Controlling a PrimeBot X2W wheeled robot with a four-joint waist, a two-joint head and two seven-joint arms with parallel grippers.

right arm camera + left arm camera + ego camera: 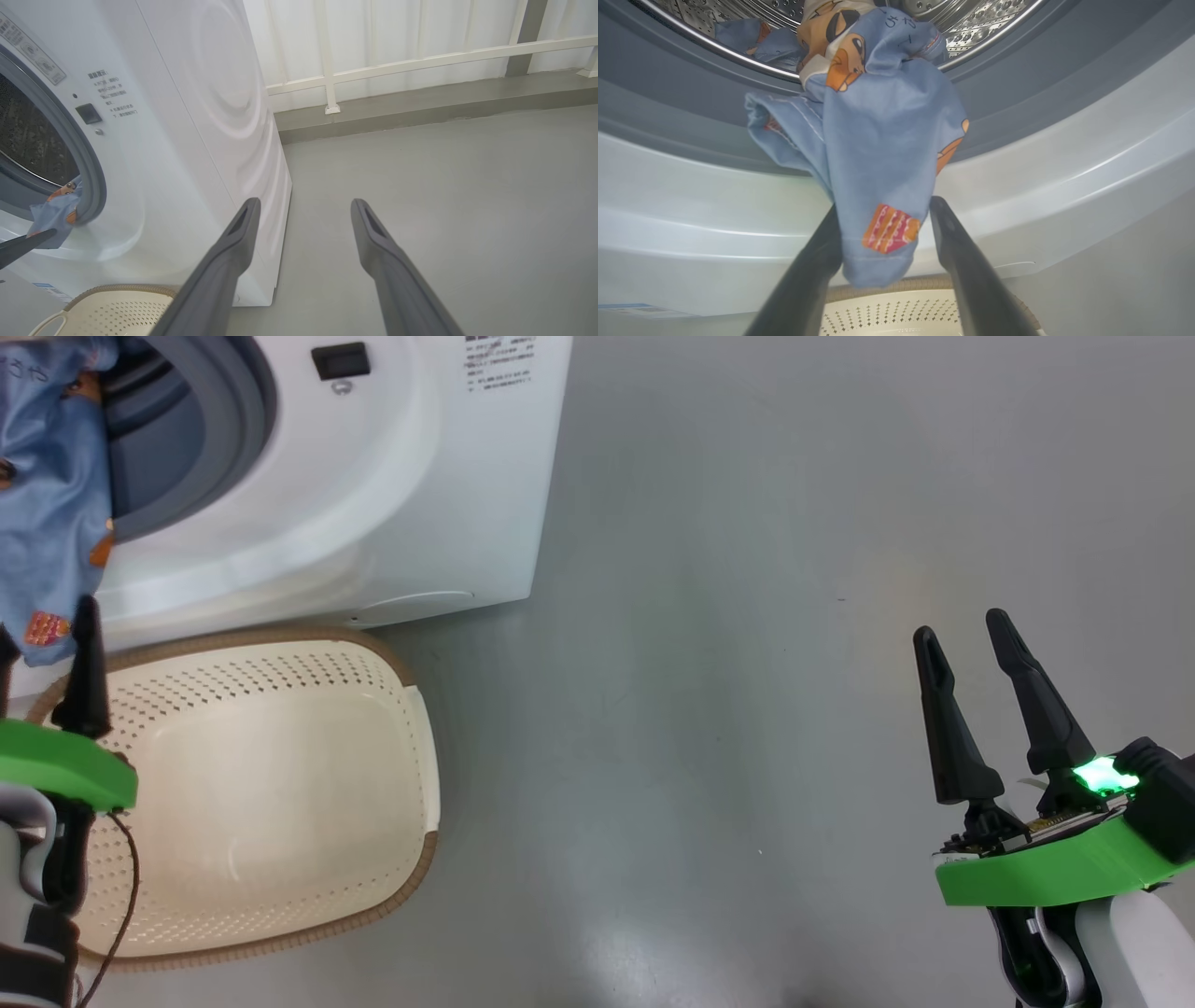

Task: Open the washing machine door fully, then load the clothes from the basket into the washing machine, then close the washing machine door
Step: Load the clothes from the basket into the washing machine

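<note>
at the far left, the left gripper (886, 207) is held up in front of the washing machine (420, 476). its two dark fingers (966, 270) are spread wide. the clothes (878, 140) are seen as a blue cloth with orange bears on it. part of the cloth is lying inside the steel drum (985, 23). the rest is hung out over the grey rubber ring (1064, 60) and down the white front. the bottom end of the cloth, with a red and orange patch, is hung between the two fingers and is touched by them at its sides. it does not look squeezed.

the mouth of the washing machine is left open, and a small black catch (340, 360) is seen beside it.

just below, on the floor, the basket (280, 635) is set close against the front of the machine. its brown rim is seen round most of it.

to the right, the grey floor (747, 663) is spread out, and a white rail (420, 60) is seen by the wall in the right wrist view.

at the far right, the right gripper (961, 625) is held over the floor, well apart from the basket and the machine. its fingers are opened wide and nothing is held in them.
</note>
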